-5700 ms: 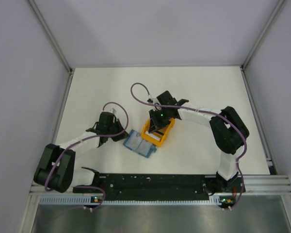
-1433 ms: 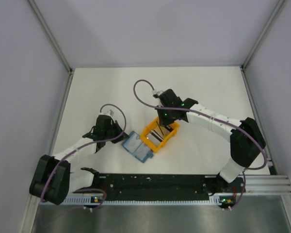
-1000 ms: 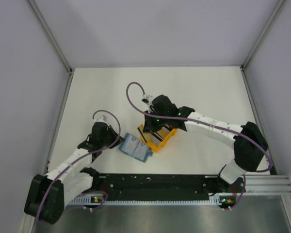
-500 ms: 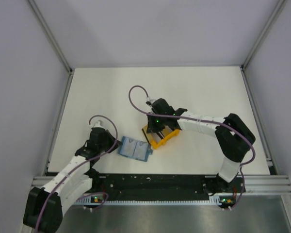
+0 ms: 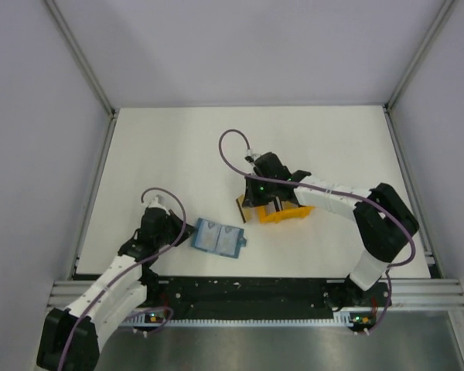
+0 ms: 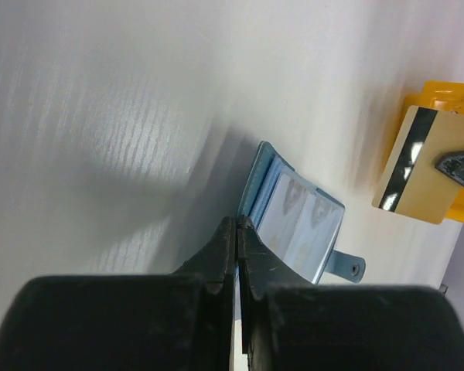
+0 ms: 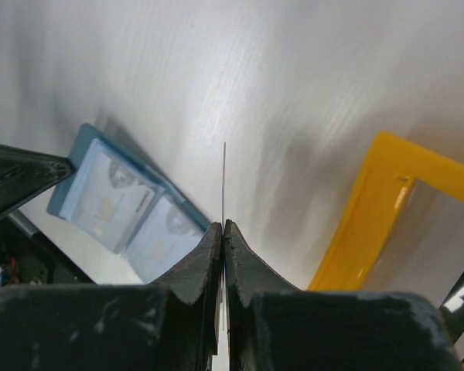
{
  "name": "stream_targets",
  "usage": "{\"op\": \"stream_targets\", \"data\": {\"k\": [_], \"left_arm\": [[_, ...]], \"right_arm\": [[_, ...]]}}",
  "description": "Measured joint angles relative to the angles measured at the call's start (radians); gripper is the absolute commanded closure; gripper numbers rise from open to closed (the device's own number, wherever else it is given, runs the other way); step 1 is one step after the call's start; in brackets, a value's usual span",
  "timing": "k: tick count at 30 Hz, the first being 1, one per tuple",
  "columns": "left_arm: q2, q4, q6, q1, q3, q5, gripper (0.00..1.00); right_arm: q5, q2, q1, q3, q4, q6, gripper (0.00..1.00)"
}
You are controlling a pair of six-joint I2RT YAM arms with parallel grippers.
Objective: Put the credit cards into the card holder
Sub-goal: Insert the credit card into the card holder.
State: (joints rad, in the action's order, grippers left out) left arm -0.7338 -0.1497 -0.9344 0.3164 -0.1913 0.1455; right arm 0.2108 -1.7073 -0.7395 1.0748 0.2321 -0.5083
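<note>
1. The card holder (image 5: 216,237) lies open on the white table (image 5: 162,147) with its pale-blue pockets up. Its strap tab (image 6: 353,267) sticks out on its right side.
2. The left gripper (image 6: 237,224) is at the card holder's left edge, its fingers pressed together on that edge, which stands a little off the table.
3. The right gripper (image 7: 223,228) hangs near the card holder's far right corner. It is clamped on one credit card (image 6: 414,174), tan with a dark stripe, held clear of the holder.
4. The orange rack (image 5: 288,214) sits to the right of the card holder, just past the held card.
</note>
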Motion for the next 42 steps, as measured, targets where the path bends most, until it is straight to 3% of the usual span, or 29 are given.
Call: {"op": "stream_targets", "data": {"k": [11, 17, 23, 33, 42], "left_arm": [[0.120, 0.029, -0.025, 0.000, 0.019, 0.053, 0.99], [0.133, 0.076, -0.021, 0.000, 0.068, 0.124, 0.81], [0.106, 0.127, 0.019, 0.000, 0.079, 0.201, 0.73], [0.045, 0.171, 0.082, 0.000, 0.079, 0.291, 0.97], [0.031, 0.224, 0.097, -0.001, 0.079, 0.349, 0.94]], "right_arm": [[0.027, 0.079, -0.139, -0.042, -0.091, -0.149, 1.00], [0.043, 0.034, -0.139, -0.127, -0.135, -0.213, 1.00], [0.082, -0.030, -0.139, -0.134, -0.174, -0.245, 1.00], [0.090, -0.036, -0.139, -0.134, -0.196, -0.248, 1.00], [0.091, -0.045, -0.139, -0.134, -0.203, -0.247, 1.00]]}}
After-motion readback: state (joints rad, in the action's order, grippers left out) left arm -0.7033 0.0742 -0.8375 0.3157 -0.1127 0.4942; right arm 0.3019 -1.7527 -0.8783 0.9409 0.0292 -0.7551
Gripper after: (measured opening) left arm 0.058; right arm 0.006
